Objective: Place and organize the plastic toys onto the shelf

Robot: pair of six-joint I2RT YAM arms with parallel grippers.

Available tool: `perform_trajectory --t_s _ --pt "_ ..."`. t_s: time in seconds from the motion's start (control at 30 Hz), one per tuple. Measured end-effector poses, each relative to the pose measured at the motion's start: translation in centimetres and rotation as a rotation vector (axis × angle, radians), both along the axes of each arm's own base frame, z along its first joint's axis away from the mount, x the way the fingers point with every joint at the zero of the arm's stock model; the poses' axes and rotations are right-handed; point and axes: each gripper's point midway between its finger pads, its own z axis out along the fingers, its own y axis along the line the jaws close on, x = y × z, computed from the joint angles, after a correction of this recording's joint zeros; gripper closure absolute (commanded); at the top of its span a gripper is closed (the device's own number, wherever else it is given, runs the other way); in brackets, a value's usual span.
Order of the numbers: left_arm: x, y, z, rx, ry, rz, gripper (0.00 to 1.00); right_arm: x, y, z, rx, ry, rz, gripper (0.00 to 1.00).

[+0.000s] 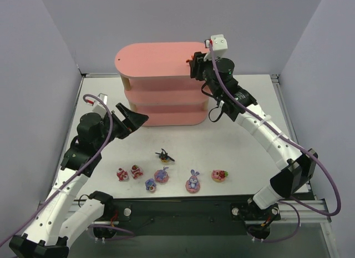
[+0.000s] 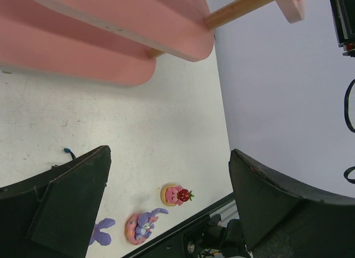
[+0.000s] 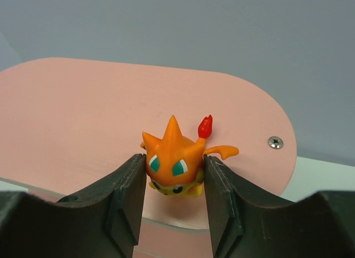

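The pink shelf [image 1: 158, 58] stands at the back of the table. Over the right end of its top board [image 3: 83, 114], my right gripper [image 1: 195, 66] is shut on the orange toy [image 3: 175, 161], which hangs between the pads just above the board. My left gripper [image 1: 136, 119] hovers open and empty in front of the shelf's left end [image 2: 111, 25]. On the table near the front lie the black bat toy [image 1: 164, 155], three red-and-white toys [image 1: 122, 173] [image 1: 136, 171] [image 1: 219, 175] and three purple bunnies [image 1: 161, 175] [image 1: 150, 184] [image 1: 193, 182].
Grey walls close in the table on the left, back and right. A black rail [image 1: 183, 205] runs along the near edge between the arm bases. The left wrist view shows one red-and-white toy [image 2: 176, 195] and a bunny [image 2: 141, 226] near that edge.
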Motion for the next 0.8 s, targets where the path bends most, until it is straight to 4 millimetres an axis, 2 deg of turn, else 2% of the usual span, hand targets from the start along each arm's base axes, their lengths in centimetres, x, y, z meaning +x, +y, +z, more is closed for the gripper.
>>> perform_trajectory --t_s 0.2,0.3,0.47,0.6,0.63,0.8 --pt "0.01 0.05 -0.05 -0.002 -0.002 0.000 0.03 0.39 0.18 0.01 0.021 -0.068 0.007 0.98" --pt "-0.04 0.05 -0.05 -0.002 -0.002 -0.001 0.03 0.55 0.26 0.03 0.030 -0.087 0.012 0.90" --pt "-0.11 0.12 -0.17 -0.003 -0.003 0.000 0.03 0.62 0.30 0.03 0.034 -0.098 0.013 0.66" --pt "-0.10 0.13 -0.29 -0.004 -0.001 -0.002 0.03 0.62 0.30 0.00 0.033 -0.097 0.013 0.52" --pt "-0.09 0.13 -0.33 -0.004 0.001 -0.002 0.03 0.62 0.30 0.00 0.032 -0.097 0.013 0.46" --pt "-0.16 0.02 -0.36 -0.005 0.001 -0.010 0.03 0.56 0.22 -0.89 0.013 -0.067 0.012 0.32"
